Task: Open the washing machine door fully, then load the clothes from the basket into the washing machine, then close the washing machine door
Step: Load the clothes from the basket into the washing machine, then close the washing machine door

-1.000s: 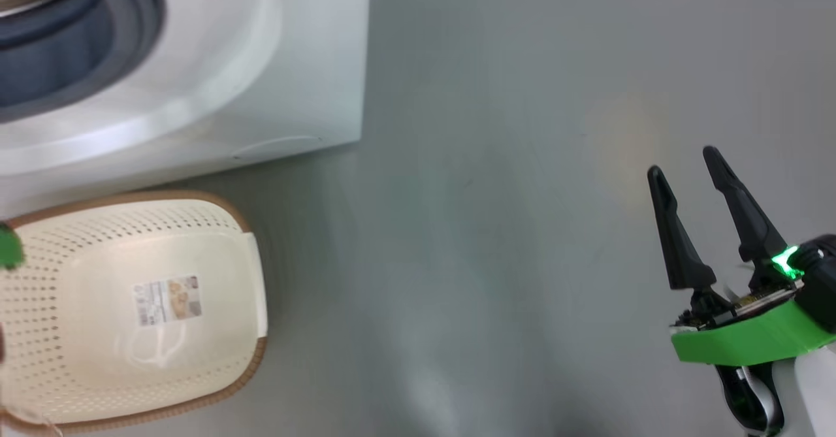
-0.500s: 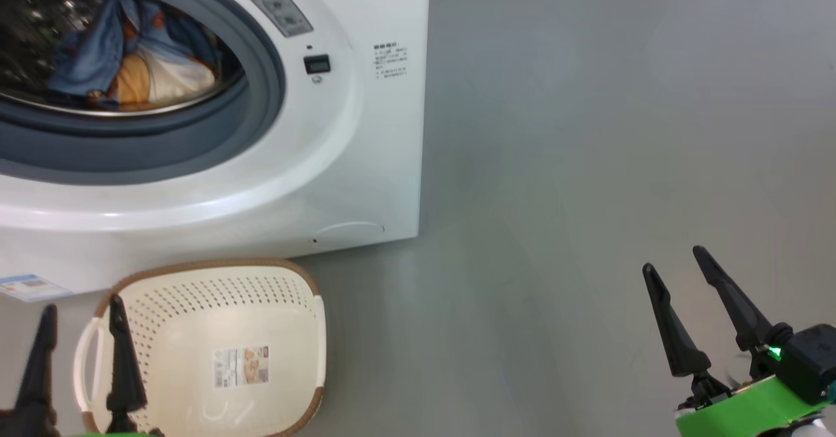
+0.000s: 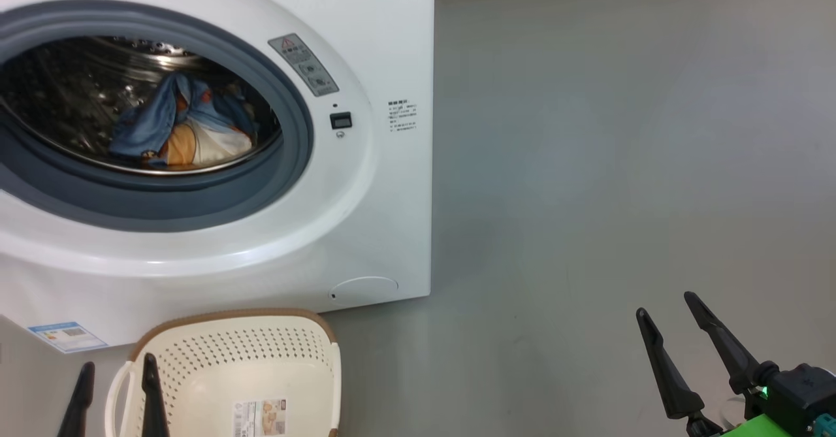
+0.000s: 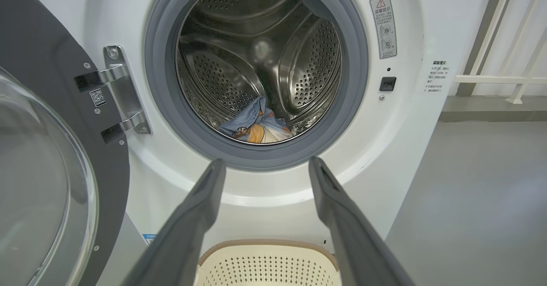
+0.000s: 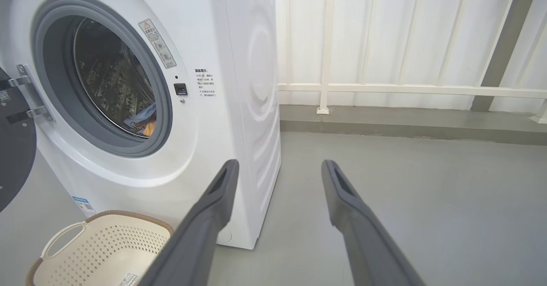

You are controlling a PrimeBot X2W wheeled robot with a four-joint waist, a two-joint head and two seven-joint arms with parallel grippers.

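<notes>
Left gripper (image 3: 117, 394) at the lower left of the head view: its 2 dark fingers point up and stand apart, with nothing between them. In the left wrist view these fingers frame the lower edge of the washer's round opening, well short of it.

At the far left of that wrist view, the washing machine door (image 4: 47, 157) stands swung open. Its clear glass bowl faces the camera, and 2 metal hinge arms (image 4: 122, 93) tie it to the white front.

The washing machine (image 3: 366, 215) takes up the upper left of the head view. A grey rubber gasket (image 3: 287, 182) rings the steel drum (image 4: 256, 55). The clothes (image 3: 186, 133), a small bundle of blue, orange and cream fabric, lie on the bottom of the drum. They are above and beyond the left gripper and well apart from it.

A blue energy sticker (image 3: 65, 336) sits low on the washer's front, and a round service flap (image 3: 366, 288) sits near its lower right corner.

The basket (image 3: 261, 352) stands on the floor just in front of the washer. Nothing lies in it but a label sticker (image 3: 261, 417) on its bottom. In the head view, 1 left finger overlaps its left side.

To the right lies bare grey floor (image 3: 588, 195). The right gripper (image 3: 667, 309) is at the lower right on a green mount, its 2 fingers spread and holding nothing, far from the clothes. Its wrist view shows a white railing (image 5: 406, 89) beyond the washer.
</notes>
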